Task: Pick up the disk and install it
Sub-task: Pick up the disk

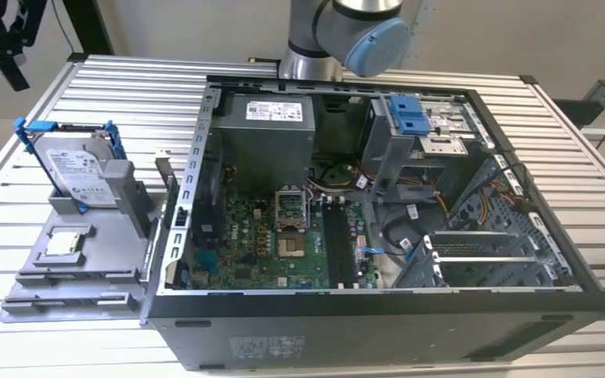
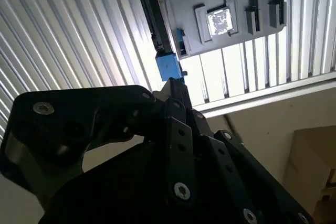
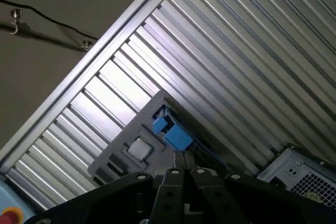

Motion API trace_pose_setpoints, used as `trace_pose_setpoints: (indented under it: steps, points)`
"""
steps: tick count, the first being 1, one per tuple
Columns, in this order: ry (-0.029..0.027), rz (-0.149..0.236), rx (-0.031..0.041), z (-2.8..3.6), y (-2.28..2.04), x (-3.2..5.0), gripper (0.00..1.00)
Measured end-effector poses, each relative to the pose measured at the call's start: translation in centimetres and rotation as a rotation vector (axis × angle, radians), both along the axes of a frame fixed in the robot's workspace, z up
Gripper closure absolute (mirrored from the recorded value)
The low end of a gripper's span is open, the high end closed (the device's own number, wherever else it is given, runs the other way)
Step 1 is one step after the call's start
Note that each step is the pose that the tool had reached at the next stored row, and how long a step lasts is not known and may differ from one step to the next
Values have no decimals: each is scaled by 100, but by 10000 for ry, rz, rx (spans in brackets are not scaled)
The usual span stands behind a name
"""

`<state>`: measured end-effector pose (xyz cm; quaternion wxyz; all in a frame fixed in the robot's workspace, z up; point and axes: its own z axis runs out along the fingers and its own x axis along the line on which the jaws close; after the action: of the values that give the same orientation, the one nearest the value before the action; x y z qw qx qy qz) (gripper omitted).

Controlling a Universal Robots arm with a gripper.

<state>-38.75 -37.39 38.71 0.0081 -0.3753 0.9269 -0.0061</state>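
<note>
The disk (image 1: 72, 169) is a silver-grey drive with a white label in a thin blue frame. It stands on edge in a grey holder (image 1: 124, 193) at the exterior view's left. My black gripper (image 1: 10, 67) hangs well above it, near the exterior view's upper left corner, touching nothing. In the second wrist view the disk (image 2: 155, 17) shows edge-on beyond the fingertips (image 2: 173, 85). In the first wrist view its blue frame (image 3: 170, 129) sits just past the gripper (image 3: 185, 156). The fingers lie together, shut on nothing.
A grey fixture plate (image 1: 72, 276) under the holder carries a small square silver chip (image 1: 66, 242). An open computer case (image 1: 387, 197) takes up the middle of the ribbed metal table (image 1: 124, 87), with a blue-latched drive bay (image 1: 413, 114) at its back. The arm's base (image 1: 313, 47) stands behind the case.
</note>
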Motion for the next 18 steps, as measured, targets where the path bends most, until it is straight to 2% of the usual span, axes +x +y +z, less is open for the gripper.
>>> trace_pose_setpoints:
  steps: [1, 3, 5, 6, 9, 10, 11, 12, 13, 14, 18]
  points:
    - [-106, 78, -23, -1, 0, 0, 100]
    - [-271, 264, -61, -2, 0, 1, 100]
    - [-395, 454, -75, -3, -1, 1, 100]
    - [-418, 502, -75, -3, -1, 2, 100]
    - [-419, 546, -79, -3, 0, 1, 100]
    - [-435, 552, -100, -3, 0, 0, 100]
    - [-531, 578, -118, -3, 0, -1, 100]
    - [-693, 635, -131, -5, 0, 0, 100]
    - [-817, 703, -139, -7, 0, 1, 100]
    - [-860, 815, -138, -11, -1, 1, 100]
    - [-865, 1480, -123, -19, 0, 0, 100]
